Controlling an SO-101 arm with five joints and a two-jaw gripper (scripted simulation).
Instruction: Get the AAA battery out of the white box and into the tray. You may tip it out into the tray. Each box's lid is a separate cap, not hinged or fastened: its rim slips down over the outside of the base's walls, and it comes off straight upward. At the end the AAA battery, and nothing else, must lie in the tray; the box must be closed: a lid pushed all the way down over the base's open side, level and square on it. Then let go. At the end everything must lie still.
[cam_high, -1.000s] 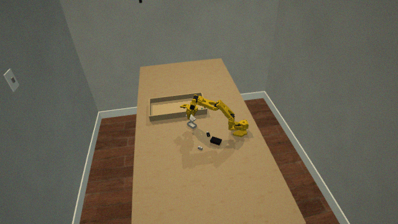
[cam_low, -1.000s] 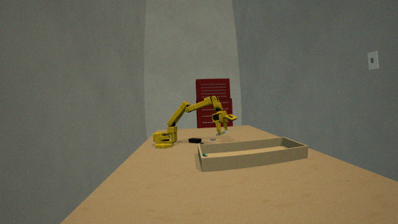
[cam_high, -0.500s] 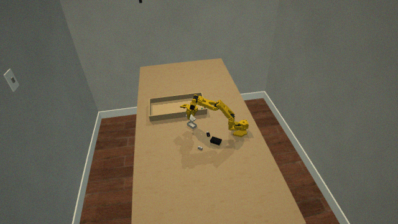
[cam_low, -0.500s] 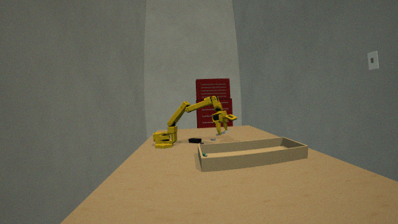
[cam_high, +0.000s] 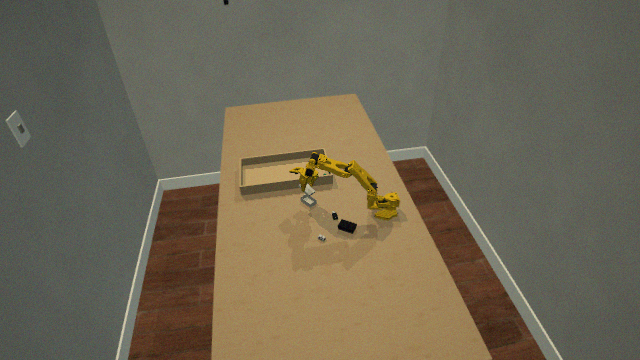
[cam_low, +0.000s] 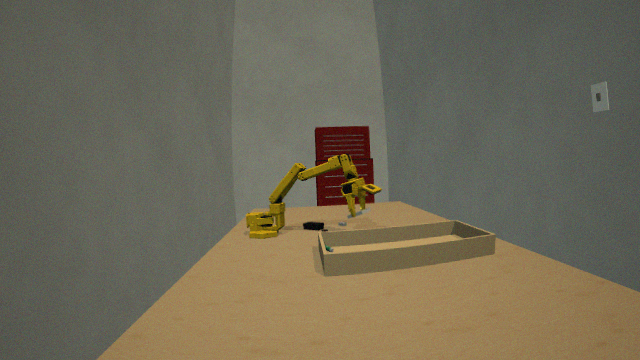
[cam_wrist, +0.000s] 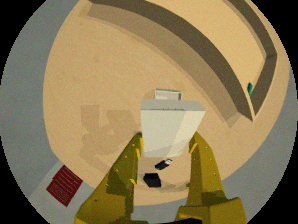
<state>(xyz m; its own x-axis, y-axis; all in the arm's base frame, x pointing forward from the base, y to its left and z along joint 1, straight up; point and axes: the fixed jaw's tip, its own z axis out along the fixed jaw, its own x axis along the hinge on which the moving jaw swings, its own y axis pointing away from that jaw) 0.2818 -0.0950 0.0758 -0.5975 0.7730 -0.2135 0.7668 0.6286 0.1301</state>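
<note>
My gripper (cam_high: 308, 186) is shut on the white lid (cam_wrist: 169, 125) and holds it tilted in the air, just in front of the tray's near wall. The open white box base (cam_high: 308, 200) stands on the table right below it and also shows in the wrist view (cam_wrist: 168, 95). The tray (cam_high: 280, 172) lies behind the gripper. A small green-tipped thing, which looks like the AAA battery (cam_low: 328, 248), lies inside the tray at its end corner and also shows in the wrist view (cam_wrist: 250, 87). In the exterior view the gripper (cam_low: 356, 210) hangs above the table behind the tray (cam_low: 405, 245).
A closed black box (cam_high: 347, 226) lies near the arm's base (cam_high: 385, 205). A small black item (cam_high: 334, 215) and a small pale item (cam_high: 322, 238) lie on the table close by. The tray's walls stand close behind the gripper.
</note>
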